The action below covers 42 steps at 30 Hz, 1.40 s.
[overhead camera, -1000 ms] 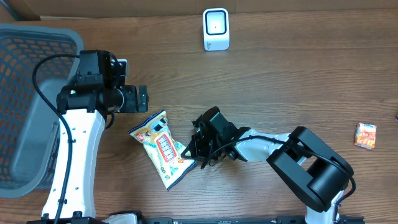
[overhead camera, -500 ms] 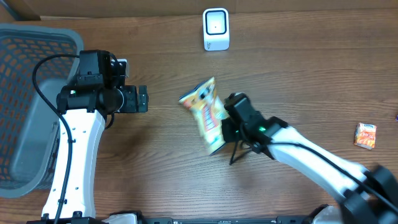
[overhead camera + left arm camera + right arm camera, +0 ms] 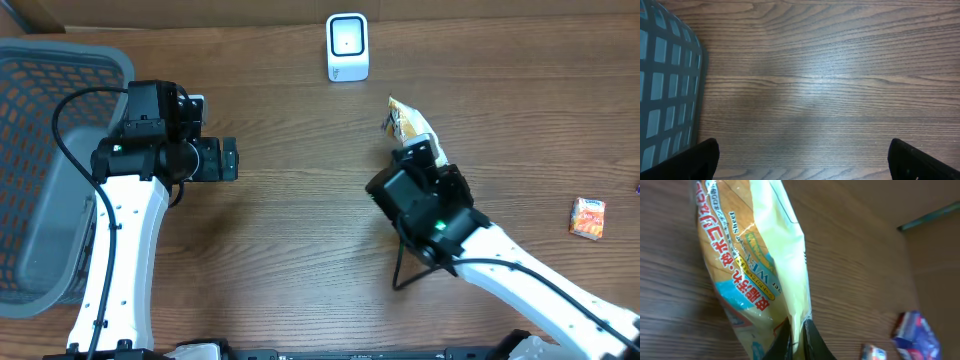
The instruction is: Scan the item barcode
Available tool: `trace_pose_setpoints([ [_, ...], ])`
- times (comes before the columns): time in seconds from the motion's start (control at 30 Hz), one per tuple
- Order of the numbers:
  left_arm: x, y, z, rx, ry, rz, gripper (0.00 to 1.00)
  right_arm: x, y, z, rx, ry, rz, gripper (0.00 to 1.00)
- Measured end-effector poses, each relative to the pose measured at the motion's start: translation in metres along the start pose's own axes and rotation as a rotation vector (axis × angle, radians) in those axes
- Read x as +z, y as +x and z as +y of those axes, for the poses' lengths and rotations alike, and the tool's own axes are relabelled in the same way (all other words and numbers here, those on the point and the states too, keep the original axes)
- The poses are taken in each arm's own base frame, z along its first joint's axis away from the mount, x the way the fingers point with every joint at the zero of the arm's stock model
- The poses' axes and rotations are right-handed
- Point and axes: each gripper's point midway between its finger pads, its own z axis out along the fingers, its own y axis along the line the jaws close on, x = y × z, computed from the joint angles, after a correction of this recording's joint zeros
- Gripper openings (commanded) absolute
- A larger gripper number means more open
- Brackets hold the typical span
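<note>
Right gripper (image 3: 796, 341), right of table centre: jaws pinched tight on an end seam of the snack packet (image 3: 403, 120). The packet is held above the wooden table (image 3: 300, 210), its free end pointing toward 12 o'clock.

Left gripper (image 3: 231, 160), toward 9 o'clock of centre: jaws spread wide, nothing between them.

Grey basket (image 3: 40, 170): at the 9 o'clock edge.

Small orange pack (image 3: 588, 217): lies at 3 o'clock.

White scanner (image 3: 347, 47): stands at the 12 o'clock edge, at 11 o'clock from the packet and apart from it.
</note>
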Motion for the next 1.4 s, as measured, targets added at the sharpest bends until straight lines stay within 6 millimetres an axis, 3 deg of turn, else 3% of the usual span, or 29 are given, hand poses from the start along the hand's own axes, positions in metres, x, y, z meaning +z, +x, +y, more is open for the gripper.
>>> trace_pose_setpoints([
  [0.13,0.0,0.0,0.0,0.0,0.0,0.0,1.0,0.013,0.014,0.024,-0.137,0.056,0.047,0.04],
  [0.43,0.0,0.0,0.0,0.0,0.0,0.0,1.0,0.019,0.059,0.12,-0.538,0.114,0.04,0.04],
  [0.5,0.0,0.0,0.0,0.0,0.0,-0.001,1.0,0.009,0.077,0.15,-0.634,0.07,0.024,0.25],
  [0.6,0.0,0.0,0.0,0.0,0.0,0.0,1.0,-0.024,0.095,0.189,-0.751,0.002,-0.067,0.83],
  [0.67,0.0,0.0,0.0,0.0,0.0,0.0,1.0,-0.053,0.091,0.204,-0.779,-0.019,-0.166,1.0],
  [0.77,0.0,0.0,0.0,0.0,0.0,-0.001,1.0,-0.099,0.082,0.234,-0.738,-0.119,-0.288,1.0],
  [0.97,0.0,0.0,0.0,0.0,0.0,0.0,1.0,-0.105,0.101,0.22,-0.631,-0.171,-0.079,1.0],
  [1.07,0.0,0.0,0.0,0.0,0.0,-0.001,1.0,-0.114,0.104,0.224,-0.524,-0.24,0.018,1.0],
  [1.1,0.0,0.0,0.0,0.0,0.0,0.0,0.99,-0.117,0.102,0.226,-0.474,-0.269,0.042,0.95],
  [1.17,0.0,0.0,0.0,0.0,0.0,0.0,1.0,-0.122,0.092,0.222,-0.368,-0.315,0.081,0.67],
  [1.2,0.0,0.0,0.0,0.0,0.0,0.0,1.0,-0.124,0.083,0.217,-0.308,-0.336,0.094,0.25],
  [1.23,0.0,0.0,0.0,0.0,0.0,-0.001,1.0,-0.126,0.074,0.211,-0.26,-0.355,0.101,0.05],
  [1.3,0.0,0.0,0.0,0.0,0.0,0.0,1.0,-0.131,0.049,0.191,-0.145,-0.39,0.096,0.04],
  [1.4,0.0,0.0,0.0,0.0,0.0,-0.001,1.0,-0.13,0.013,0.147,0.021,-0.396,0.077,0.04],
])
